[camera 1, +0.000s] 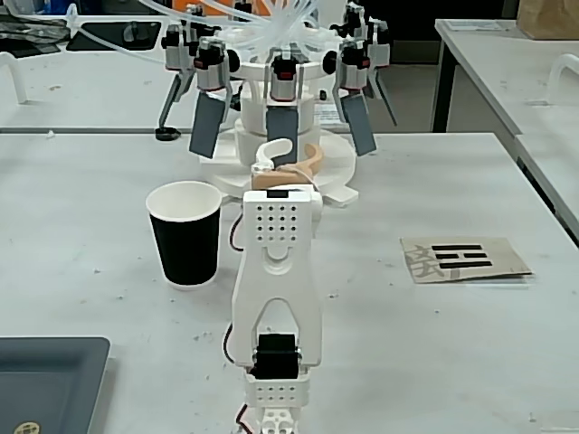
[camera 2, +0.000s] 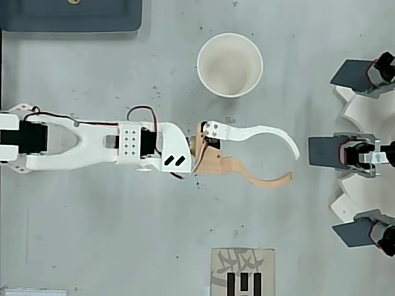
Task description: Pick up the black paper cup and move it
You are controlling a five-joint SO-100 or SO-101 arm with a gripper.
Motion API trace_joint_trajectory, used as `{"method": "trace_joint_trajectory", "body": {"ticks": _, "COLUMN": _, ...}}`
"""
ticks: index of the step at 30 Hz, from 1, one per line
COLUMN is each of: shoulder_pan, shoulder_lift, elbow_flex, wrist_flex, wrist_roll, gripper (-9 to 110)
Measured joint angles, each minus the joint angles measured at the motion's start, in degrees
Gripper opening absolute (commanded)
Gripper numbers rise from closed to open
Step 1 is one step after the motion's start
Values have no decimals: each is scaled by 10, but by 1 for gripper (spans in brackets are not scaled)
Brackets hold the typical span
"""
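Gripper [camera 2: 292, 166] spread wide, holding nothing; black paper cup [camera 2: 229, 65] upright on table [camera 2: 123, 234], apart from jaws; in overhead view it sits above the white finger [camera 2: 259, 131], off to one side; arm needs to swing sideways, not reach further.

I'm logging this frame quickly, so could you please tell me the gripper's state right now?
Gripper: open, holding nothing; the black paper cup stands apart from it, untouched.

Arm stretched flat over table; claw [camera 2: 291, 165] spread wide, empty; wrist prob. rolled sideways.
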Motion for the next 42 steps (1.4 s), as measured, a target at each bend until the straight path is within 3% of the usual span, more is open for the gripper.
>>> {"method": "trace_joint_trajectory", "body": {"ticks": 5, "shoulder_pan": 18, "shoulder_lift": -10, "elbow_flex": 34, "wrist_flex": -93, "wrist_roll": -18, "gripper": 7}}
{"method": "trace_joint_trajectory", "body": {"ticks": 17, "shoulder_pan": 16, "shoulder_lift": -10, "elbow_flex": 47, "wrist_flex": -108, "wrist_roll": -21, "gripper": 7}}
{"method": "trace_joint_trajectory", "body": {"ticks": 42, "shoulder_pan": 16, "shoulder_lift": 157, "elbow_flex": 317, "wrist_flex": -184, "wrist_roll": -18, "gripper": 15}}
